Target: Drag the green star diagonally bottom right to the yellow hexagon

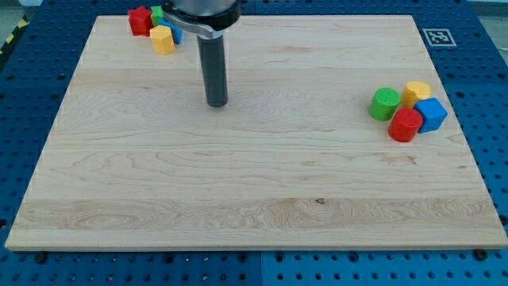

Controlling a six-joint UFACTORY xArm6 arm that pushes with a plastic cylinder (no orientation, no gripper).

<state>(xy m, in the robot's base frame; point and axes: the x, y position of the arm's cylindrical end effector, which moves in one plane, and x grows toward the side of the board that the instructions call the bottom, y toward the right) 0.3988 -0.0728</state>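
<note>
My tip [217, 103] rests on the wooden board [254, 199], left of centre in the upper half, touching no block. At the view's top left is a cluster: a red block [140, 21], a green block [156, 13] that is partly hidden, a yellow hexagon-like block [162, 39] and a blue block [176, 34] mostly hidden behind the arm. This cluster lies up and left of my tip. At the view's right is a second cluster: a green round block [385, 104], a yellow block [416, 93], a blue cube [432, 114] and a red block [406, 125].
The board lies on a blue perforated table [484, 95]. A black-and-white marker tag [436, 36] sits just off the board's top right corner. The arm's dark body [202, 12] hangs over the top edge.
</note>
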